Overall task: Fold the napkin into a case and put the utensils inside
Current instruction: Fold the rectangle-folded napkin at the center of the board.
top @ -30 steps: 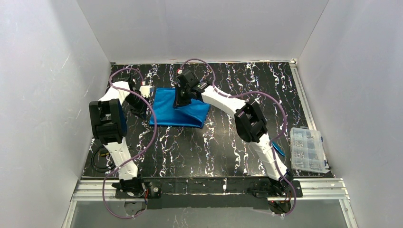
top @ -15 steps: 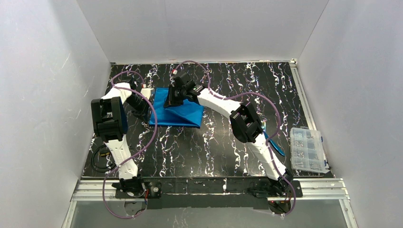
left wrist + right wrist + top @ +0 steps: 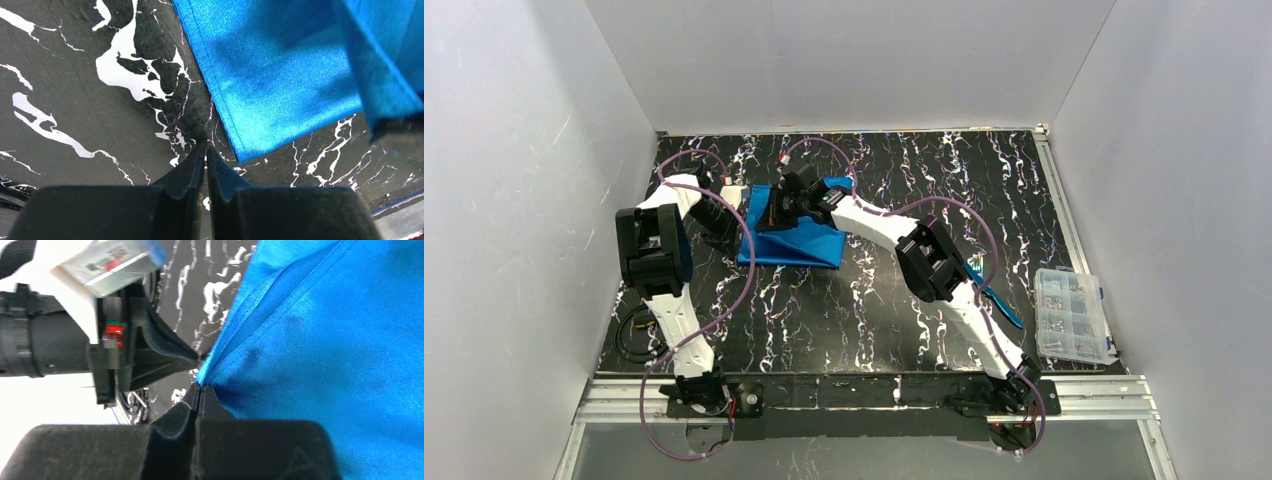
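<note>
The bright blue napkin (image 3: 809, 243) lies partly folded at the back left of the table. My right gripper (image 3: 769, 216) is shut on a hemmed corner of the napkin (image 3: 320, 340) and holds it lifted over the cloth's left part; its tips (image 3: 200, 386) pinch the hem. My left gripper (image 3: 729, 225) is shut and empty, tips (image 3: 205, 148) on the table just left of a napkin corner (image 3: 280, 75). The left gripper also shows in the right wrist view (image 3: 170, 357), close to the held corner. The utensils (image 3: 999, 300) lie at the right, partly behind the right arm.
A clear plastic compartment box (image 3: 1074, 315) stands at the right edge. A coil of black cable (image 3: 632, 335) lies at the near left. White walls close the table on three sides. Purple cables loop over both arms.
My right gripper has carried the napkin corner leftwards across the cloth, towards the left gripper, so the fold has grown. The left arm has hardly moved.
</note>
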